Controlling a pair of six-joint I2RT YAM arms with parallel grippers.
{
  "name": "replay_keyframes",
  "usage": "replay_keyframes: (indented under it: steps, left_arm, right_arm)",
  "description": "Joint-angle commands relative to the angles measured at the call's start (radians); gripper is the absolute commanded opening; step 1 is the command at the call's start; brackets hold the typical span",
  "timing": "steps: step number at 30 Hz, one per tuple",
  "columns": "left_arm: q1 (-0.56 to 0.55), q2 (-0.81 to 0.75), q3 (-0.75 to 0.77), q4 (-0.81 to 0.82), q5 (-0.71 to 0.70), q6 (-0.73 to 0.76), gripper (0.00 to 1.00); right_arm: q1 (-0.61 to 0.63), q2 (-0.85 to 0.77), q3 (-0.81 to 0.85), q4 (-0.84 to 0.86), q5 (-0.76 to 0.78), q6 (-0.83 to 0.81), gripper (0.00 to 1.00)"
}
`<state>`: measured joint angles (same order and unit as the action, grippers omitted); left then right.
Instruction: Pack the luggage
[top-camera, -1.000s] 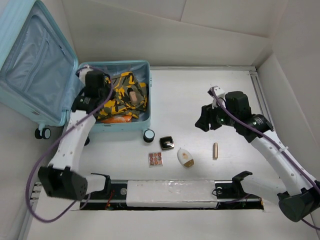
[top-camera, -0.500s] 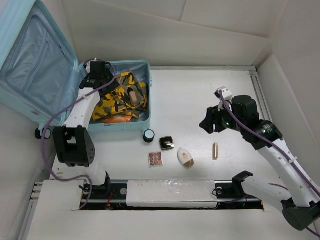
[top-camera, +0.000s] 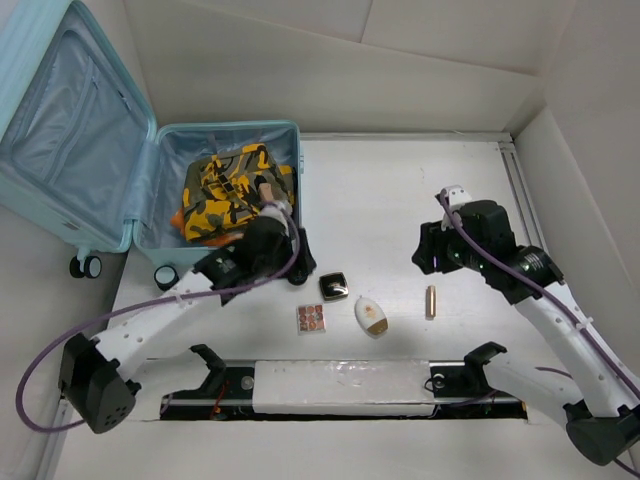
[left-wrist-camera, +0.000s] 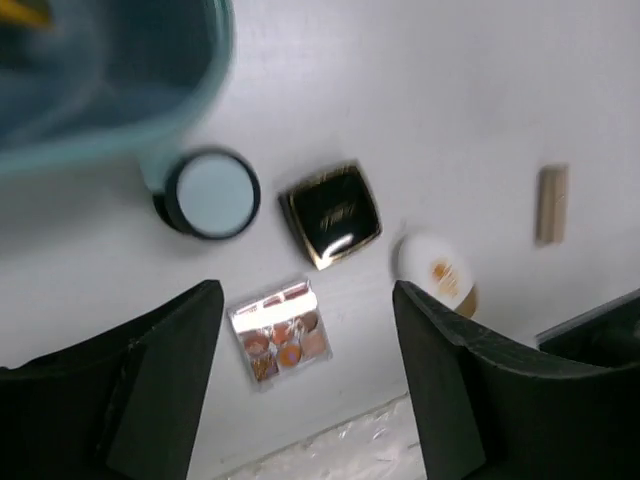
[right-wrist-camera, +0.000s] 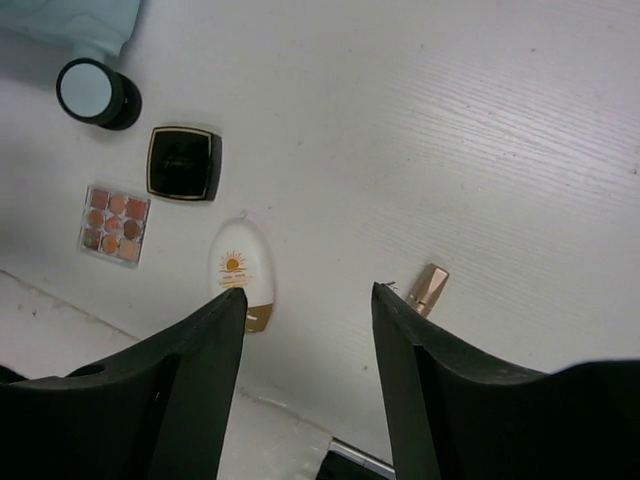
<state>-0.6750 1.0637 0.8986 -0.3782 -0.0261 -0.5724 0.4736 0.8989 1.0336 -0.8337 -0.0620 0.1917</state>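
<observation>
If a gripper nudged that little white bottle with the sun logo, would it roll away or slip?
The white bottle lies flat on the table and looks flattened, so it would probably slide or spin rather than roll. Its smooth rounded shell might slip out of a pinch. It seems stiff plastic.

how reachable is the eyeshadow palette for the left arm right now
Probably yes. The left gripper is open, and the eyeshadow palette lies flat on the table, framed by its fingers in the wrist view, nothing over it. The black compact sits close by but apart.
</observation>
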Motion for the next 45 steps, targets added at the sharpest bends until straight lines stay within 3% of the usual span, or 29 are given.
replay_keyframes:
  steps: [1,4,8,18,29,36,45]
  left_arm:
    - [-0.191,0.013,-0.122,0.027,-0.029,-0.131,0.66]
    - [-0.401,0.141,-0.081,-0.033,-0.165,-0.243,0.71]
    - [-0.506,0.251,-0.026,-0.117,-0.253,-0.389,0.74]
    - [-0.506,0.251,-0.076,-0.212,-0.354,-0.592,0.81]
    - [-0.506,0.395,-0.076,-0.194,-0.388,-0.638,0.80]
    - [-0.479,0.395,-0.105,-0.179,-0.384,-0.653,0.80]
    - [-0.469,0.449,-0.127,-0.102,-0.365,-0.621,0.65]
  right_arm:
    - [-0.026,0.011,0.054,-0.005,0.031,0.012,0.59]
    - [-0.026,0.025,0.040,0.016,-0.019,0.012,0.68]
    - [-0.026,0.025,0.022,0.039,-0.053,0.023,0.78]
    - [-0.026,-0.005,-0.016,0.039,-0.071,0.023,0.80]
    - [-0.026,0.004,-0.017,0.058,-0.120,-0.006,0.80]
    - [-0.026,0.005,-0.017,0.058,-0.121,-0.015,0.80]
    - [-0.026,0.005,-0.007,0.048,-0.121,-0.015,0.80]
